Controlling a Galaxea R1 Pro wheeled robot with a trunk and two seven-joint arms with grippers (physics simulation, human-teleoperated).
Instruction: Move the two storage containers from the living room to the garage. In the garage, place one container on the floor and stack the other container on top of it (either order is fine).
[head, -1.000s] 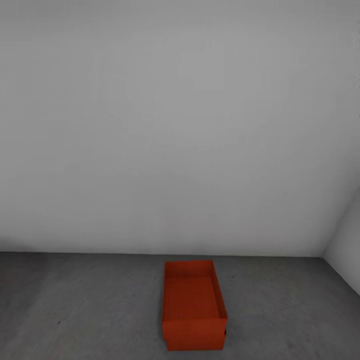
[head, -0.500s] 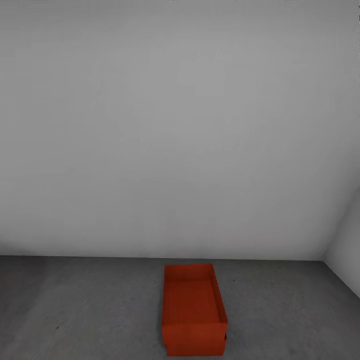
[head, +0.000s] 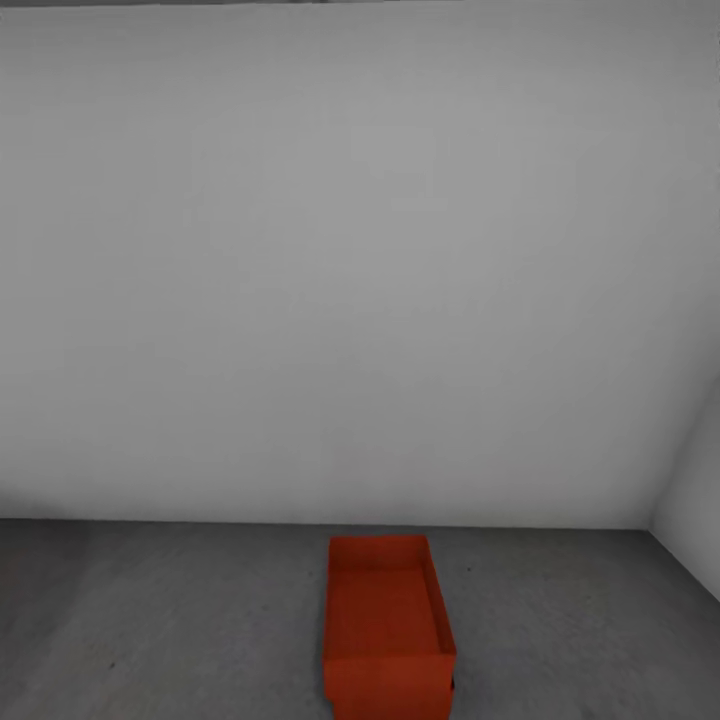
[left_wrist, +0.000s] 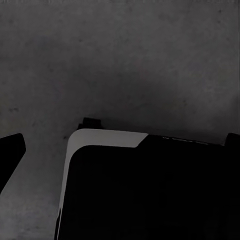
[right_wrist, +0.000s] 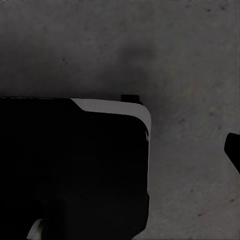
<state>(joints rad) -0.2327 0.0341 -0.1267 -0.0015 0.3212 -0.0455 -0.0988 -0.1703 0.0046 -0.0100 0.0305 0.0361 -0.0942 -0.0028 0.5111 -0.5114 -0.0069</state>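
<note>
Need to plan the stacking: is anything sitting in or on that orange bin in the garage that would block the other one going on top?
Nothing visible does. The orange bin sits open-topped on the concrete floor and looks empty; its near end is cut off by the picture's edge.

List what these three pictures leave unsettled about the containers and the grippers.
- Head view: the orange-red container is cut by the bottom edge; whether it is one bin or two stacked is unclear.
- Both wrist views: dark robot bodywork over the concrete floor; the finger spread is unreadable.
</note>
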